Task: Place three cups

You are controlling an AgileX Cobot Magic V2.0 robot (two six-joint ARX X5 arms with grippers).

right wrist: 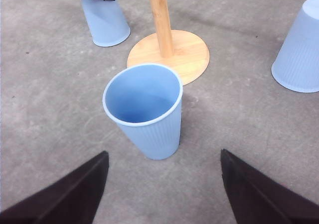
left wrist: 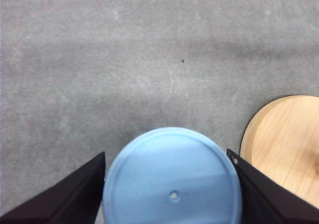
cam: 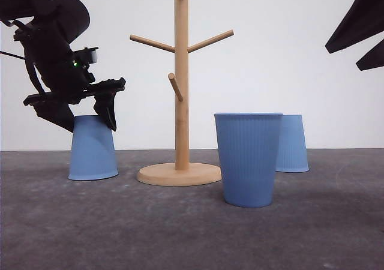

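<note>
Cups: three light-blue ribbed cups on the grey table; the upright cup stands mouth up in front of the rack's base, the inverted left cup sits left of the rack, the inverted far cup stands behind and right of the upright one
Rack: wooden peg stand on a round base, between the left cup and the upright cup; pegs bare
Left arm: reaches down steeply from the upper left of the front view; the left gripper straddles the left cup's flat base
Left pincer: jaws apart, one finger either side of the cup; whether the pads touch the wall cannot be told
Right arm: raised at the upper right of the front view; the right gripper hovers to the right of the upright cup with jaws spread wide, holding nothing
Step in hand: probably grasping the left cup
Doing it well: keep the base centred between the fingers; close gently, since the thin tapered wall may flex or slip; lift straight, clear of the rack's base
</note>
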